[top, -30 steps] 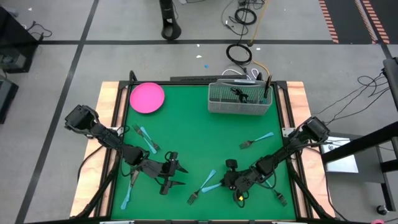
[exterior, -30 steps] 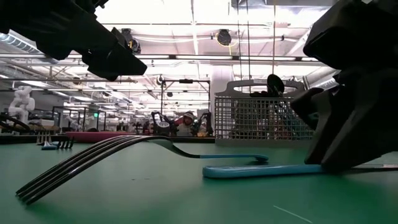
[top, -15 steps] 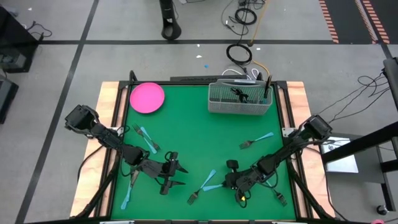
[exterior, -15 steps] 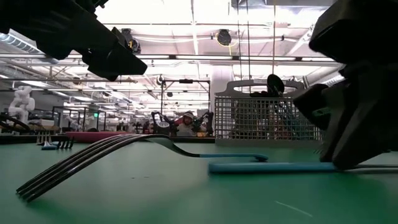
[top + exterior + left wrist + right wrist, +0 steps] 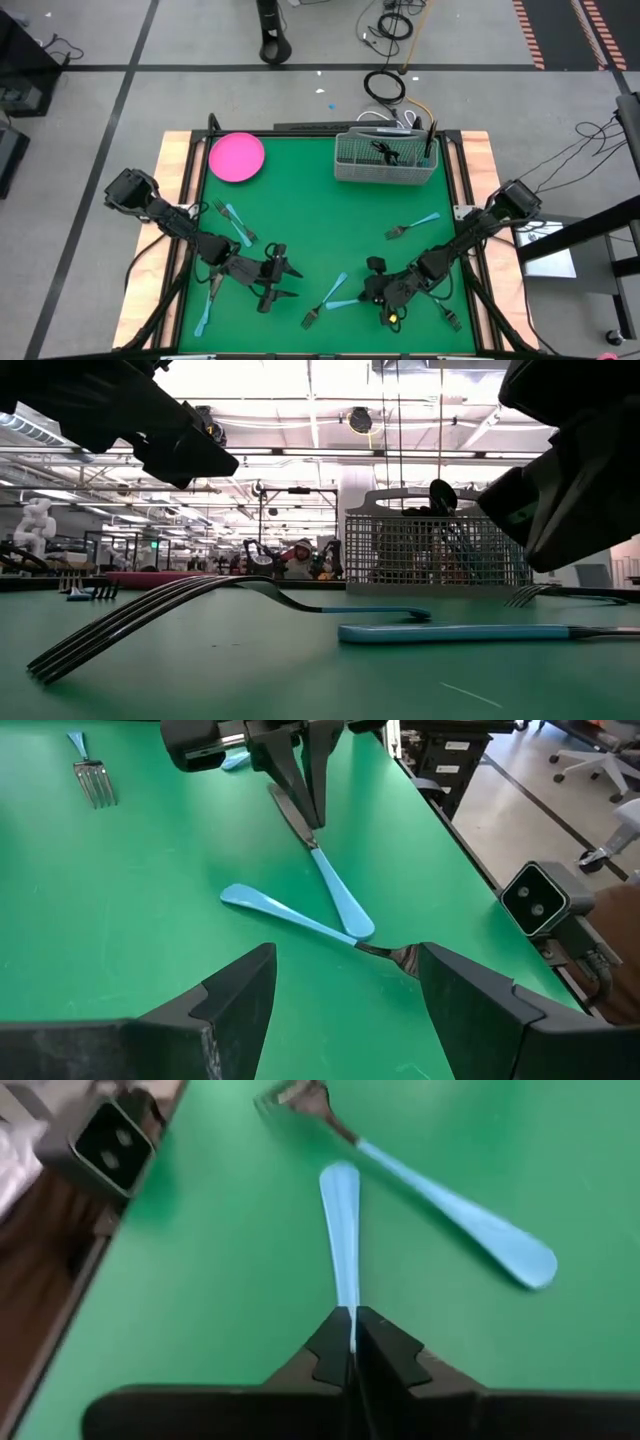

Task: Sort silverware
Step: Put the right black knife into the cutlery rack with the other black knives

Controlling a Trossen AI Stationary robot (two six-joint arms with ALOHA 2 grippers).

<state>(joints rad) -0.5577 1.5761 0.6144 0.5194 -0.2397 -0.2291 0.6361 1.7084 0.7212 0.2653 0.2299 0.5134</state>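
Lifted since a second ago, the right gripper (image 5: 372, 290) near the table's (image 5: 310, 215) front edge is shut on nothing above a blue-handled utensil (image 5: 343, 1220); the left gripper (image 5: 283, 280) stays spread.

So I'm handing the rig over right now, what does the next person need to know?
Left hand: open, empty, hovering over the near-left of the mat.
Right hand: shut, empty, above a blue-handled piece, probably a knife, which lies flat on the mat, not yet lifted. A fork lies right next to it.
Done: a few pieces stand in the wire basket at the far edge.
Left: the piece under the right hand, that fork, another fork on the right, two pieces on the left, more along the near edge.
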